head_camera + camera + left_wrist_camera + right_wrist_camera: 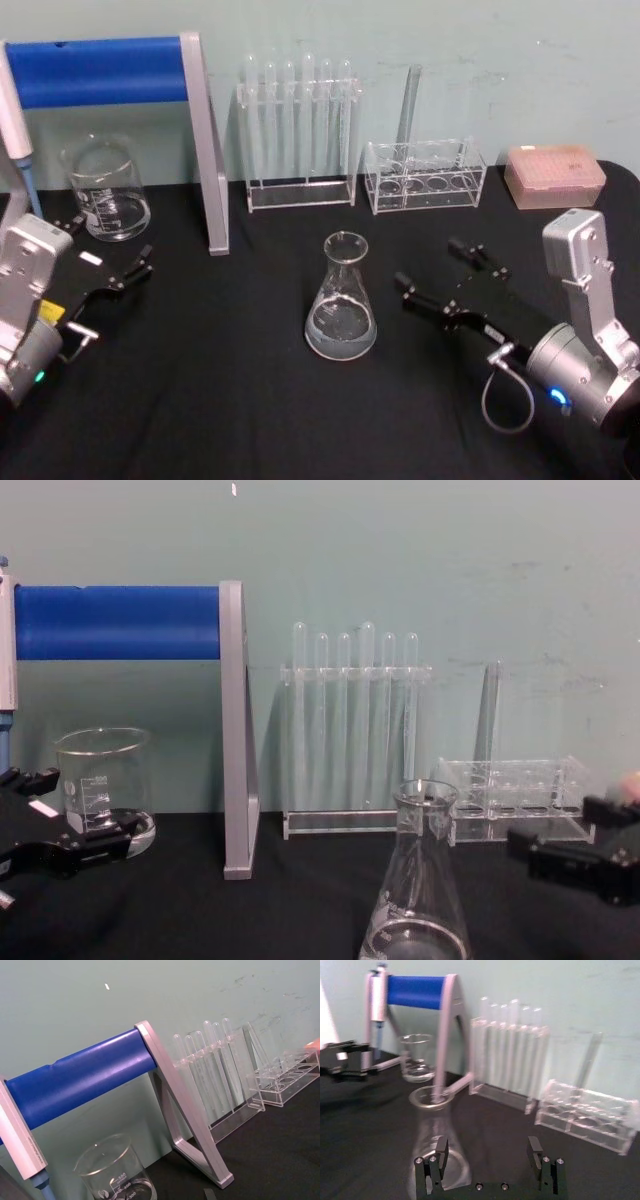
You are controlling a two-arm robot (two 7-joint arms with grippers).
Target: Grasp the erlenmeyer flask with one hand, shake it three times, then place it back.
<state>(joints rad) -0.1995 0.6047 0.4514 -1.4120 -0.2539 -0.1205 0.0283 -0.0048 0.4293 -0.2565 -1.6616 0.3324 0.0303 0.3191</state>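
right gripper (448, 270) sits with jaws released beside the erlenmeyer flask (341, 300), so a skewed approach could tip it over.

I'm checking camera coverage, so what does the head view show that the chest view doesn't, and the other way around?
Head view alone: the whole of the pink tip box, and the right gripper as a whole, open to the right of the erlenmeyer flask and apart from it. Chest view alone: a side-on profile of the flask's neck. Both: the flask, the beaker, the blue-barred stand, both test tube racks, and the left gripper.
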